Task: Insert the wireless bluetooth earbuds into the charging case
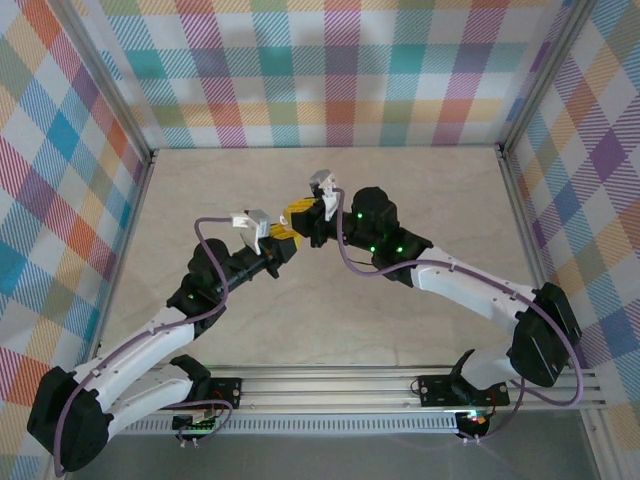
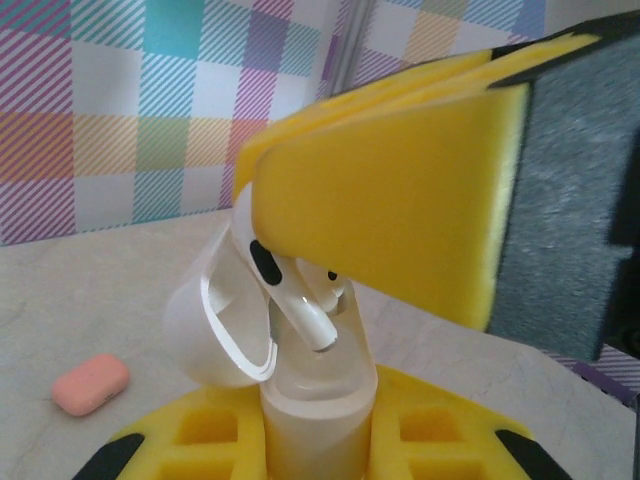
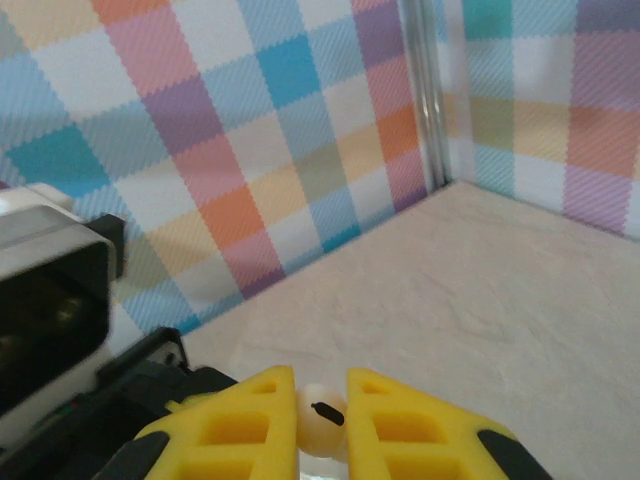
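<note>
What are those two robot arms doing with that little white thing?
The left gripper holds an open white charging case upright. The right gripper pinches a white earbud just over it, stem pointing down into the case, seemingly not yet seated. A closed pink case lies on the table nearby.

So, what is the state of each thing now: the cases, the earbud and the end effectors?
white case: lid open.
white earbud: stem at the case mouth, not seated yet.
pink case: shut, lying on the table.
left end effector: shut on the white case.
right end effector: shut on the white earbud.
</note>
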You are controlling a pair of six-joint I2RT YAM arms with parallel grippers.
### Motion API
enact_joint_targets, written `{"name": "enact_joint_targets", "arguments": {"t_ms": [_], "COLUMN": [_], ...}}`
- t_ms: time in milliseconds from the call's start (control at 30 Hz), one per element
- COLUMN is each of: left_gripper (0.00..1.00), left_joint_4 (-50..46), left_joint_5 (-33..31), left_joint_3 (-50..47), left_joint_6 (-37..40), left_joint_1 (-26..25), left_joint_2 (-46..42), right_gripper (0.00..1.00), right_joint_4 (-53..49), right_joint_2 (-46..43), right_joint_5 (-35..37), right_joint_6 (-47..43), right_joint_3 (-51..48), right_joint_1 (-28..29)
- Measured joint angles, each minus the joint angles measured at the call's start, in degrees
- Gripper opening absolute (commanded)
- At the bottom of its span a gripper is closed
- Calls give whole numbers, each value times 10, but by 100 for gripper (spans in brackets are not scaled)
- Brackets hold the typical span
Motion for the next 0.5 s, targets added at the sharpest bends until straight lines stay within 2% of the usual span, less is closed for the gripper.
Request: {"name": "enact_joint_targets", "arguments": {"t_ms": [133,267,367,500], "left_gripper": [0,0,0,0], "left_joint_4": [-35,-84,-108,-128], "left_joint_5": [-38,-73,-90,-104], "left_joint_3": [-11,-31,-47,-63], "left_joint_6": [0,0,-3,-9], "left_joint_1": [0,0,0,0], "left_joint_2": [-27,-60,-80,-92], "right_gripper": [15,17,17,17], "right_joint_4": [-101,-222,-304,-387], "right_joint_2": [-1,-19,-32,-24], "right_joint_5": [37,68,81,98], "right_joint_6": [10,47,80,118], "right_joint_3": [57,102,101,48], "right_joint_1": [-12,-65,-122,-175]}}
